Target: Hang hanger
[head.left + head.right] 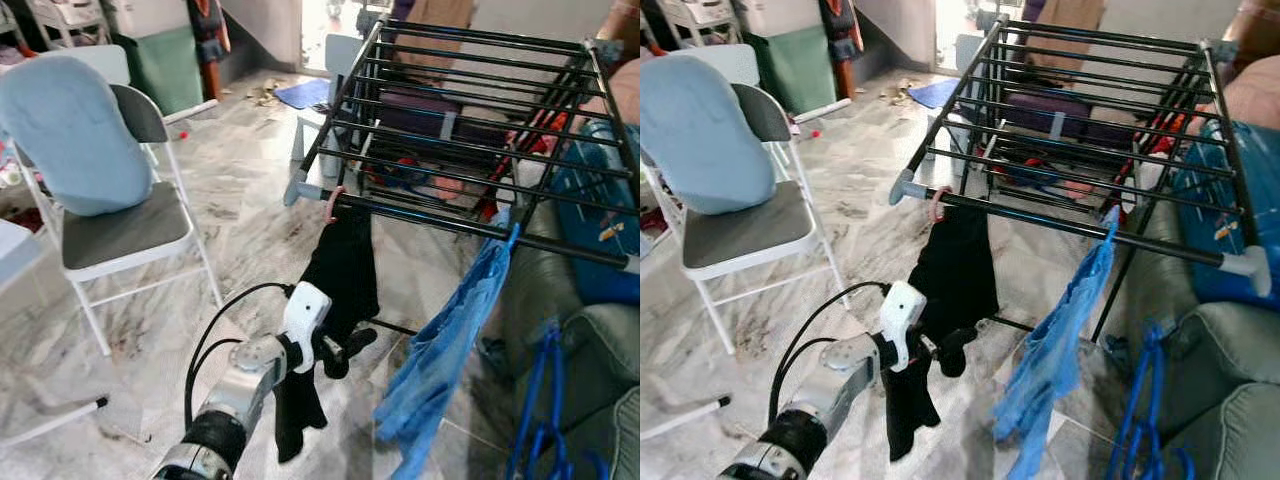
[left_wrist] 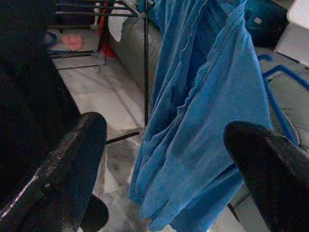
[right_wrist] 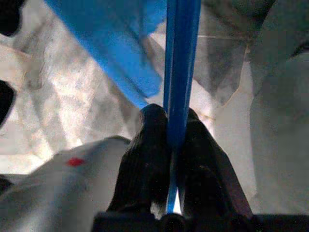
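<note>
Indoors, on a marble-pattern tile floor, a black metal drying rack w/ parallel rails stands at center-right; open floor lies between it and a white folding chair at left, which carries a pale blue cushion. A dark garment hangs limp from the rack's front rail on a pink hook, and a crinkled blue cloth drapes from the same rail farther right, near a grey sofa. Left gripper, silver arm w/ black cables, sits just beside the dark garment's lower part, fingers spread wide, nothing between them, blue cloth ahead. Right gripper is clamped tight on a thin blue hanger, low by the sofa's edge.
</note>
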`<state>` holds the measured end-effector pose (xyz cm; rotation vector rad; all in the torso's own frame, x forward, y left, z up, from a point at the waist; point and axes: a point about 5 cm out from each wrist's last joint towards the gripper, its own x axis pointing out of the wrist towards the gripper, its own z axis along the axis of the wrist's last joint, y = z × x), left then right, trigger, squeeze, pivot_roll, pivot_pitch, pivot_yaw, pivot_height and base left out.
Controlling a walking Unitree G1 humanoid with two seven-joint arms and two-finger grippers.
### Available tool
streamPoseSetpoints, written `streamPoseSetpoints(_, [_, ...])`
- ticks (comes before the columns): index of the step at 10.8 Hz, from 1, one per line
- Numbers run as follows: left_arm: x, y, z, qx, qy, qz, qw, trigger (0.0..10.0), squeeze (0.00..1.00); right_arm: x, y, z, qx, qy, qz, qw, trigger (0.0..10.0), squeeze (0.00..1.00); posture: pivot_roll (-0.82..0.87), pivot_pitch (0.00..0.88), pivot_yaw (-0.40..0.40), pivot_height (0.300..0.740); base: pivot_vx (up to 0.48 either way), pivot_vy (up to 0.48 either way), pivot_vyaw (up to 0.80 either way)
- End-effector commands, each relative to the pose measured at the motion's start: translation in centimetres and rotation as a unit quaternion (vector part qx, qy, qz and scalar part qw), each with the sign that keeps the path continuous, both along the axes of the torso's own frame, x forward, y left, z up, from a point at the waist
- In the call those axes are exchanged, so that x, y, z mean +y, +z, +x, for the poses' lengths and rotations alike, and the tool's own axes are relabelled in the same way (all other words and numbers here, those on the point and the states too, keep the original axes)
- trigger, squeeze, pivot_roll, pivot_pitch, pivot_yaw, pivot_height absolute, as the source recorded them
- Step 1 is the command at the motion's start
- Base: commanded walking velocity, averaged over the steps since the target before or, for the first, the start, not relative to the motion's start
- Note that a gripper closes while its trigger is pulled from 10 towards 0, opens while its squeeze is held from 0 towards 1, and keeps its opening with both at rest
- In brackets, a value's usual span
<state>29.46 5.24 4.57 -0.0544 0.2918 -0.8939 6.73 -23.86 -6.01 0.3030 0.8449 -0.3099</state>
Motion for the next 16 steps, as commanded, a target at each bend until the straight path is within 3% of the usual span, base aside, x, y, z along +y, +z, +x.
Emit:
streamPoseSetpoints(1, [-0.2,0.3,0.4,-0.008,-0.003,0.008,1.000,10.0,0.00,-1.5,0.5,1.1,-0.015,-0.002,-0.027,1.000,10.0,0.00,-0.05,0.000,-0.028,0.740,0.000,0.000,0.00])
streamPoseSetpoints(2, [-0.2,0.7,0.7,-0.007,-0.008,0.006,1.000,10.0,0.00,-3.3,1.7,4.1,-0.048,0.009,-0.048,0.998,10.0,0.00,-0.04,0.000,-0.023,0.740,0.000,0.000,0.00])
streamPoseSetpoints(4, [-0.1,1.7,1.3,-0.018,-0.015,-0.009,1.000,10.0,0.00,-5.1,8.8,10.4,-0.127,0.036,-0.102,0.986,10.0,0.00,-0.02,0.000,-0.026,0.740,0.000,0.000,0.00])
streamPoseSetpoints(7, [0.7,1.5,1.2,-0.018,-0.012,-0.005,1.000,10.0,0.00,-4.8,12.7,15.2,-0.141,0.084,-0.105,0.981,10.0,0.00,0.01,0.000,-0.040,0.740,0.000,0.000,0.00])
streamPoseSetpoints(9, [1.7,1.5,1.1,-0.018,-0.010,-0.003,1.000,10.0,0.00,-4.5,13.7,17.4,-0.118,0.078,-0.074,0.987,10.0,0.00,0.04,0.000,-0.056,0.740,0.000,0.000,0.00])
streamPoseSetpoints(11, [2.4,1.3,1.0,-0.015,-0.005,0.001,1.000,10.0,0.00,-4.8,14.3,19.2,-0.121,0.025,-0.053,0.991,10.0,0.00,0.06,0.000,-0.064,0.740,0.000,0.000,0.00])
streamPoseSetpoints(13, [2.8,1.4,0.7,-0.013,-0.011,-0.003,1.000,10.0,0.00,-4.8,14.4,20.2,-0.119,-0.014,-0.034,0.992,10.0,0.00,0.08,0.000,-0.066,0.740,0.000,0.000,0.00])
streamPoseSetpoints(16, [3.0,1.5,0.6,-0.009,-0.015,-0.004,1.000,10.0,0.00,-5.4,14.2,20.4,-0.115,-0.050,-0.030,0.992,10.0,0.00,0.08,0.000,-0.059,0.740,0.000,0.000,-0.20])
